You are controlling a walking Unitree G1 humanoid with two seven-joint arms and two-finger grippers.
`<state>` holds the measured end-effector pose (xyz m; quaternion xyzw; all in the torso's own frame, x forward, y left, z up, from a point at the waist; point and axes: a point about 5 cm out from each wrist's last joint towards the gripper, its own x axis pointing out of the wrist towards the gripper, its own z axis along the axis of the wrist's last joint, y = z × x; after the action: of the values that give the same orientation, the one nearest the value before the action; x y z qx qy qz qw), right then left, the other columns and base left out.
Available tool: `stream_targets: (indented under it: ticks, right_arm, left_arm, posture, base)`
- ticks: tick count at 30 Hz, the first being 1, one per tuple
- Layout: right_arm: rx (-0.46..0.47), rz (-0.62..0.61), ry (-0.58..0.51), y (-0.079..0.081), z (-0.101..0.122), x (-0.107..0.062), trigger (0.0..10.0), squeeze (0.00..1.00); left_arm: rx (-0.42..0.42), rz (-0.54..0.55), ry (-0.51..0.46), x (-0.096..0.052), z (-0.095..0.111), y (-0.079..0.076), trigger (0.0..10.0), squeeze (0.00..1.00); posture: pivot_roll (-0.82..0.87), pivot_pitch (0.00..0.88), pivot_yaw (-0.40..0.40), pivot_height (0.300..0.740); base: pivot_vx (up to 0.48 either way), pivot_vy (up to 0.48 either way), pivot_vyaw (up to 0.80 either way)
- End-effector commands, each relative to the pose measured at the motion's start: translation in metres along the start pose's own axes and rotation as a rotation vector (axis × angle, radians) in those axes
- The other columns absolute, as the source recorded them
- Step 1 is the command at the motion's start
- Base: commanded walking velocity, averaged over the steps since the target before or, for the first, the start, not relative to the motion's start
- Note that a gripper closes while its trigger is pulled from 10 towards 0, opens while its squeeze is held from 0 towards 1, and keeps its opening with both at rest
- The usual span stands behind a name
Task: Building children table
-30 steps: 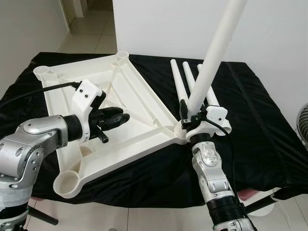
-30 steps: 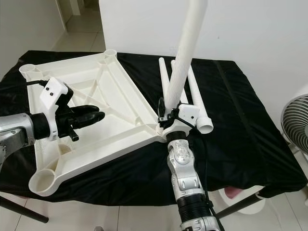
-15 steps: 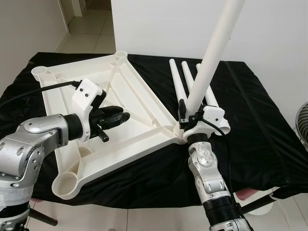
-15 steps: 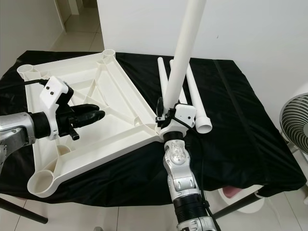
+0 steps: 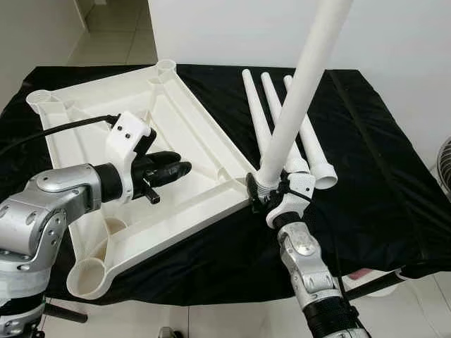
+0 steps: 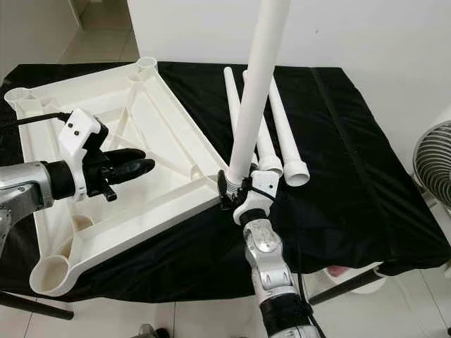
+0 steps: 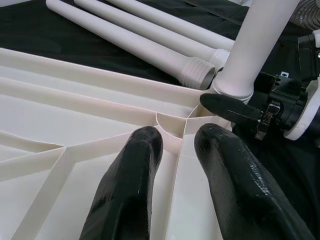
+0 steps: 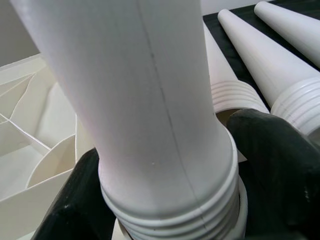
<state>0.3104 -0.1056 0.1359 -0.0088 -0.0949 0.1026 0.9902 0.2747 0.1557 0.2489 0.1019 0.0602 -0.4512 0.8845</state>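
Item: white plastic tabletop (image 5: 162,151), laid upside down on a black cloth (image 5: 373,176) over a work surface, ribbed underside up. Round leg sockets are seen at its corners – one at the near left (image 5: 88,276), one at the far left (image 5: 39,98), one at the far middle (image 5: 165,65).

Item: white table leg (image 5: 299,95), held nearly upright and tilted a little to the right, its threaded lower end (image 8: 175,210) placed at the tabletop's near right corner. Whether the thread has entered the socket cannot be told.

Item: three further legs (image 5: 282,116), laid side by side on the cloth just right of the tabletop, threaded ends toward the near side.

Item: right gripper (image 5: 271,193), positioned at the near right corner of the tabletop; its black fingers (image 8: 280,165) are clamped on either side of the upright leg at the thread.

Item: left gripper (image 5: 169,169), held above the ribbed middle of the tabletop and pointed right toward the upright leg. Its two fingers (image 7: 130,190) are set slightly apart – nothing is held between them.

Item: fan (image 6: 433,165), partly seen at the right edge, beyond the cloth
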Motion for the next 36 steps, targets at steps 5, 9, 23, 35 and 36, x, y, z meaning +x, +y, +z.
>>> stream_targets:
  ticks: [5,9,23,35,36]
  right_arm:
    - [-0.013,0.039,0.018,-0.003,-0.003,-0.003,10.0,0.0]
    - [-0.04,0.096,-0.04,-0.005,0.01,0.0,10.0,0.0]
    - [-0.126,0.125,-0.117,-0.026,0.036,0.011,10.0,0.0]
    - [-0.122,0.449,-0.048,-0.033,0.05,0.019,10.0,0.0]
    - [-0.122,0.449,-0.048,-0.033,0.05,0.019,10.0,0.0]
  left_arm:
    - [0.003,0.06,0.0,-0.001,0.0,0.003,10.0,0.0]
    - [0.003,0.061,-0.002,-0.001,0.0,0.004,10.0,0.0]
    - [0.005,0.058,-0.008,0.001,0.001,0.004,10.0,0.0]
    - [0.007,0.062,-0.012,0.001,0.002,0.006,10.0,0.0]
    - [0.007,0.062,-0.012,0.001,0.002,0.006,10.0,0.0]
  posture:
    - [0.03,0.125,0.03,0.74]
    - [0.03,0.124,0.03,0.74]
    - [0.02,0.122,0.034,0.74]
    - [0.03,0.118,0.034,0.74]
    - [0.03,0.118,0.034,0.74]
  base:
    - [0.0,0.0,0.0]
    - [0.0,0.0,0.0]
    - [0.0,0.0,0.0]
    - [0.0,0.0,0.0]
    - [0.0,0.0,0.0]
